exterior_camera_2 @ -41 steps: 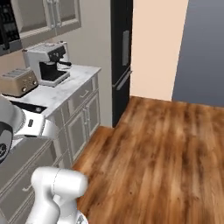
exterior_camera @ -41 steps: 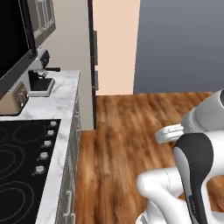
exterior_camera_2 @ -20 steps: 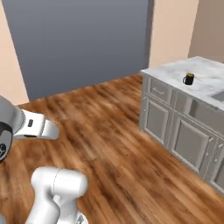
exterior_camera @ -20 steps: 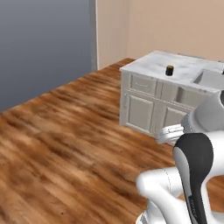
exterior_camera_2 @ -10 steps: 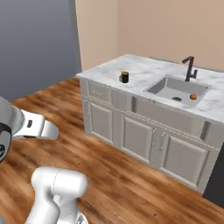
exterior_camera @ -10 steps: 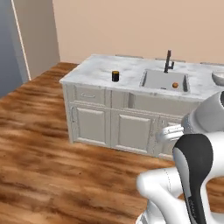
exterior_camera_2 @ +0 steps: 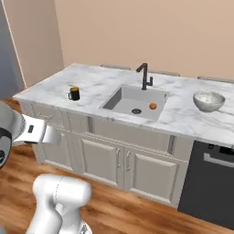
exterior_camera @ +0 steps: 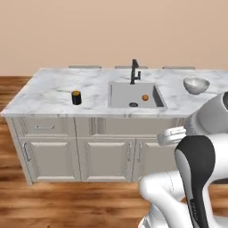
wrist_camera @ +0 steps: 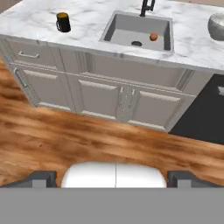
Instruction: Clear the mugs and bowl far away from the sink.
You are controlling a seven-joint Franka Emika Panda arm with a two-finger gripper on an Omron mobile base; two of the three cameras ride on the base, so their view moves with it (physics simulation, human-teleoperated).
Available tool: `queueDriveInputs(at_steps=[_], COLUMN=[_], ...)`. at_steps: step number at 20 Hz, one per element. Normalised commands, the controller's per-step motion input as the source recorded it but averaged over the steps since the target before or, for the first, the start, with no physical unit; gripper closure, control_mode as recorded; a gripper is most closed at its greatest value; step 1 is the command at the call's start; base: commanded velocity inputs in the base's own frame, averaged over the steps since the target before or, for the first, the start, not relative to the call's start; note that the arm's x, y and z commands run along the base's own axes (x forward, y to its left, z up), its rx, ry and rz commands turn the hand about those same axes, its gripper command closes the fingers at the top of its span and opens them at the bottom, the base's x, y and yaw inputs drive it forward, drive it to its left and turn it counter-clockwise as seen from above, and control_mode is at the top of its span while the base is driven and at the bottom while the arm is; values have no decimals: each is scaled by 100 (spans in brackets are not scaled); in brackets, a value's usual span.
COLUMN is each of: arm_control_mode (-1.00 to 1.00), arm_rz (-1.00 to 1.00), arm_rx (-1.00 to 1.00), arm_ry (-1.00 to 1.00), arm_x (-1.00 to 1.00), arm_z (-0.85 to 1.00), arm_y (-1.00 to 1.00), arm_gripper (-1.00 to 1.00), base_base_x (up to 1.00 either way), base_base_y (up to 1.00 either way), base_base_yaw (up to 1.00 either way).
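A black mug with an orange-yellow inside stands upright on the marble table, well left of the sink, while the marbled bowl sits on the far side of the basin, near the table's right end, and a small orange ball lies in the sink beside the drain. The robot's hand hangs high over the wood floor in front of the cabinets, fingers spread wide and holding nothing. Both pieces look rigid, light and glossy enough to slip: the mug is probably best pinched across its rim or wall, the wider bowl by one edge of its rim
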Motion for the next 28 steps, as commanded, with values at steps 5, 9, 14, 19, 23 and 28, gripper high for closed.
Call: queueDriveInputs(at_steps=[5, 9, 14, 19, 23, 28], arm_control_mode=[100, 100, 100, 100, 100, 100], arm_rz=[0, 0, 0, 0, 0, 0], arm_rx=[0, 0, 0, 0, 0, 0], arm_ry=[0, 0, 0, 0, 0, 0], arm_x=[0, 0, 0, 0, 0, 0], arm_z=[0, 0, 0, 0, 0, 0], arm_y=[0, 0, 0, 0, 0, 0], arm_gripper=[-100, -100, -100, -100, -100, -100], base_base_x=[100, 88, 59, 57, 63, 49], base_base_y=[30, 63, 93, 98, 57, 5], base_base_yaw=[-35, -28, -25, -22, -8, 0])
